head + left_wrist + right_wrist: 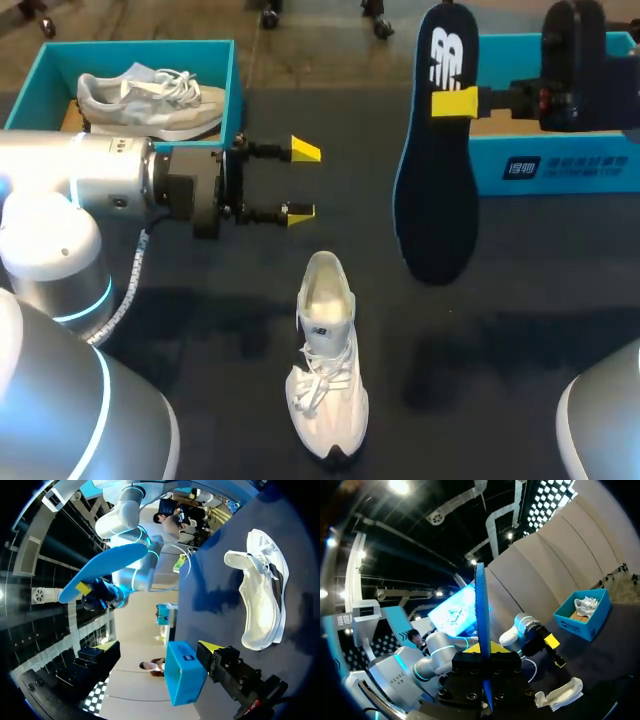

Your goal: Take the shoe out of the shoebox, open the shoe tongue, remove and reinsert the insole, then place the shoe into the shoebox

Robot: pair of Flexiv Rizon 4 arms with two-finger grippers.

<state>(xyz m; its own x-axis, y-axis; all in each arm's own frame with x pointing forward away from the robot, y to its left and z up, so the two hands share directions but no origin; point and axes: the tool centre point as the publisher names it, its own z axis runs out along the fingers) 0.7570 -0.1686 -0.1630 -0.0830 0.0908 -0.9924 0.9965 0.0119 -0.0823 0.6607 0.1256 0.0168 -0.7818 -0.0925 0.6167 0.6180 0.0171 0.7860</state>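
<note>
our right gripper (452,102) is clamped on the dark insole (435,180) in the upper right of the frame. one yellow tip presses on its printed face, and the insole is held clear of the table (200,320) with its length running up and down the frame. in the right wrist view the insole (481,625) stands edge-on between the fingers.

our left gripper (300,182) comes in from the left and hangs at middle left. its two yellow tips are spread apart with nothing between them and point toward the insole. in the left wrist view the insole (102,570) shows a light blue underside well ahead of those fingers.

the white shoe (325,370) lies on the table in the lower middle of the frame, apart from both grippers. its toe points toward the bottom edge, its laces are loose and its opening faces up.

a teal shoebox (236,80) in the upper left corner holds a grey shoe (150,100). a second teal shoebox (560,165) sits at the upper right behind our right arm, and we can see only part of its inside.
</note>
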